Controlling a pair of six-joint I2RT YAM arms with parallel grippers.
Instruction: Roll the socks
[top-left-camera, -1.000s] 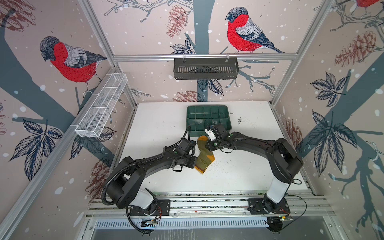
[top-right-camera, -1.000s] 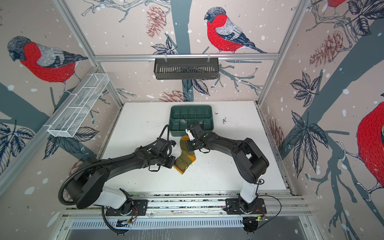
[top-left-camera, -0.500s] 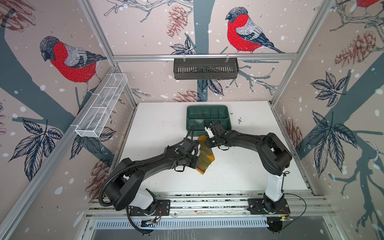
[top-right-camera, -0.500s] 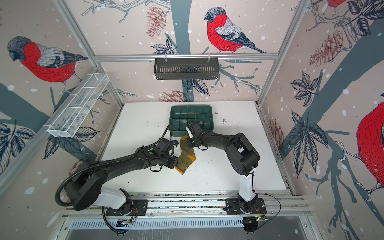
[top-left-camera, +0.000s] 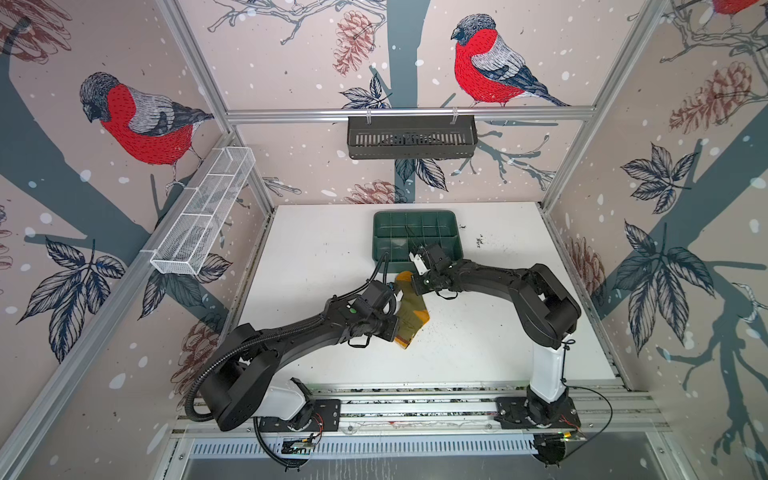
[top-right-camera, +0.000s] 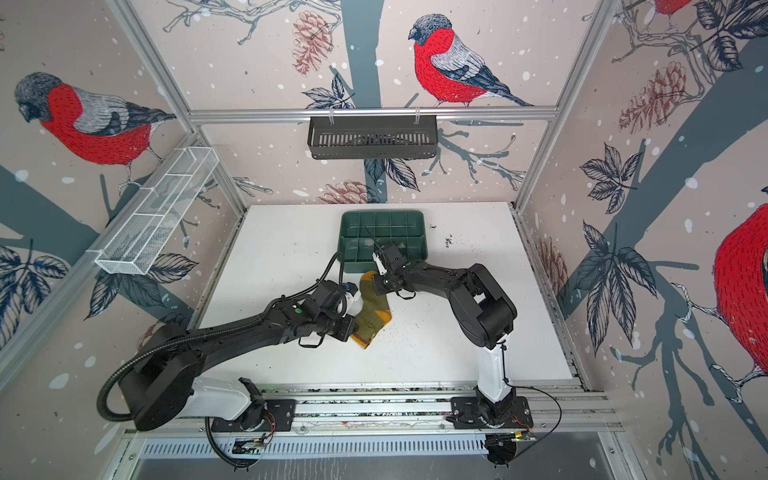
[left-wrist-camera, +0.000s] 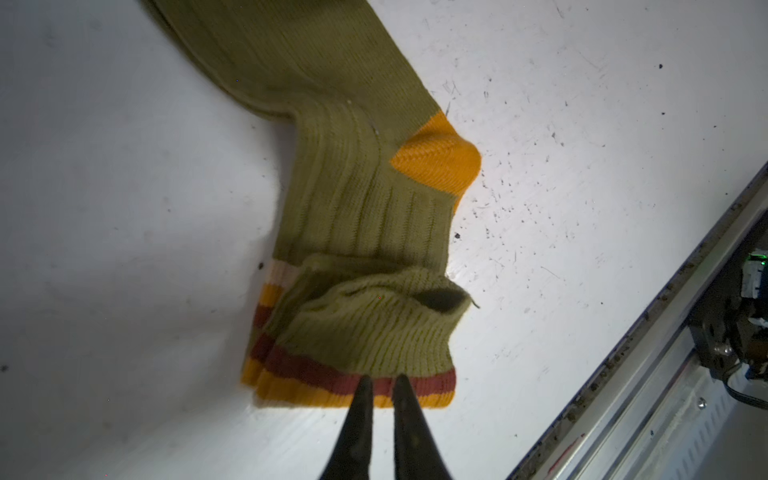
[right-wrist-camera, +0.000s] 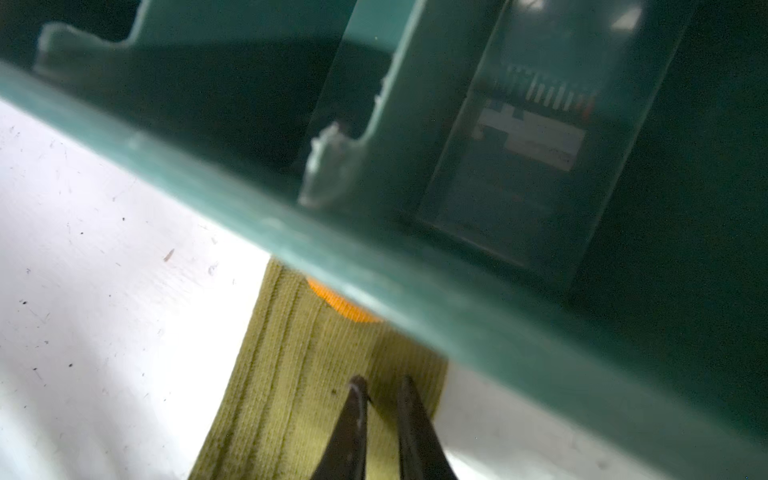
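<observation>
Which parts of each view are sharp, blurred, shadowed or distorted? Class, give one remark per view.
Right wrist view: the green tray rim is blurred, the socks sharper. Left wrist view: knit ribs crisp, a soft shadow on the table beside them. Both top views: even light, wide-angle lens splays the frame posts.

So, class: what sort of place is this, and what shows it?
Probably a robot test cell, not a home: a black left robot arm and black right robot arm bolted to an aluminium base rail, a white tabletop boxed in by bird-print wall panels, and olive-green knit socks as the work piece.
</observation>
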